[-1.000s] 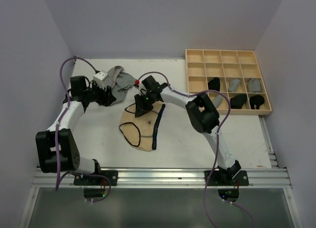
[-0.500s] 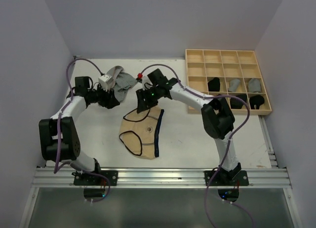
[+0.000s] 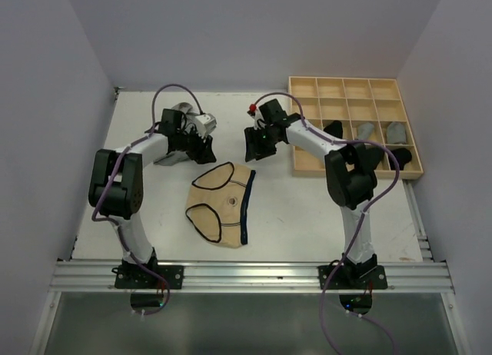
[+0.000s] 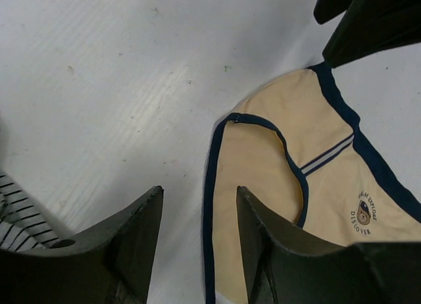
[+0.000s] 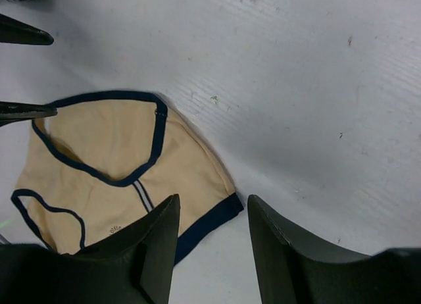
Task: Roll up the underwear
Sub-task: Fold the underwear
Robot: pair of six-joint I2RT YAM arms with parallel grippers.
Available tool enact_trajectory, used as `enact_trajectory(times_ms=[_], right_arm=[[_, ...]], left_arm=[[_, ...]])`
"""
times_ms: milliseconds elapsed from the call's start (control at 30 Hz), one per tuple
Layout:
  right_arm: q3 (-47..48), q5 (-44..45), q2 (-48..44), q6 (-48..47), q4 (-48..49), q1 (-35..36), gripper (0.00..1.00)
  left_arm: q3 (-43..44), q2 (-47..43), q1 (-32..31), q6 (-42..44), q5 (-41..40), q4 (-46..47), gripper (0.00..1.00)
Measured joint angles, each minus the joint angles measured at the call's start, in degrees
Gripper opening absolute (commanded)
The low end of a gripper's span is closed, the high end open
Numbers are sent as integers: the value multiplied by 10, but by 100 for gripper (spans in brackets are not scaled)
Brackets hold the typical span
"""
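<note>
The tan-beige underwear (image 3: 221, 204) with dark navy trim lies spread flat on the white table. My left gripper (image 3: 202, 146) hovers open just past its far left corner, and the navy edge (image 4: 212, 185) runs between the fingers without touching them. The cloth (image 4: 309, 179) fills the right side of the left wrist view. My right gripper (image 3: 254, 147) hangs open over the far right corner (image 5: 227, 205), holding nothing. The tan garment (image 5: 112, 162) spreads left of it. A light grey underwear (image 3: 167, 157) lies bunched under my left arm.
A pale wooden grid tray (image 3: 307, 109) stands at the back right with several rolled dark and grey pieces (image 3: 365, 130) in its compartments. Striped cloth (image 4: 16, 212) shows at the left wrist view's lower left. Walls close in the table on three sides.
My right gripper let go of the tan underwear's far edge, opened and drew back to the right. My left arm swung right over the grey garment. The tan piece now lies flatter.
</note>
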Motion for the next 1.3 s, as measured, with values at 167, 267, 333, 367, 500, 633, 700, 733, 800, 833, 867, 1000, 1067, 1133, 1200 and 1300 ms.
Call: enact_trajectory(times_ms=[167,267,333,367,500,633,700,733,800,833,867,1000,1067,1133,1200,1300], right_arm=[[-18,-1,35,-5,1,7,49],[-20,-10,48,-9,3,7,49],[-12,-13,51,-16,5,7,49],[-1,-16,57,-21,3,7,49],[61,-29,91,-45,1,7,49],[100,-49,122,-66,-3,7,48],[102,-67,131,-72,-4,7,47],[103,-71,132,-74,-5,7,46],[104,-85,134,-79,-6,7,43],[104,-91,135,-82,-6,7,42],[104,-97,135,-84,-7,8,39],[103,-115,140,-91,-10,11,28],[103,-120,142,-93,-10,13,18],[103,-122,143,-97,-11,14,10],[103,-122,143,-98,-14,16,0],[103,-123,143,-96,-14,17,0]], left_arm=[[9,48,-24,-11,-8,2,45],[9,59,-30,-11,-8,1,43],[8,59,-30,-11,-6,1,43],[7,58,-29,-11,-5,3,43],[-18,34,-24,-11,4,4,44],[-23,-1,-8,-11,21,-4,46],[-24,-21,7,-9,30,-11,46],[-24,-31,15,-8,35,-16,46],[-26,-51,32,-2,43,-26,47],[-28,-58,38,5,45,-32,47],[-31,-67,46,13,47,-39,47],[-70,-102,67,49,58,-71,47],[-99,-116,71,59,69,-88,48],[-132,-128,71,62,87,-99,54],[-160,-135,71,55,108,-101,60],[-193,-137,71,25,134,-94,63]])
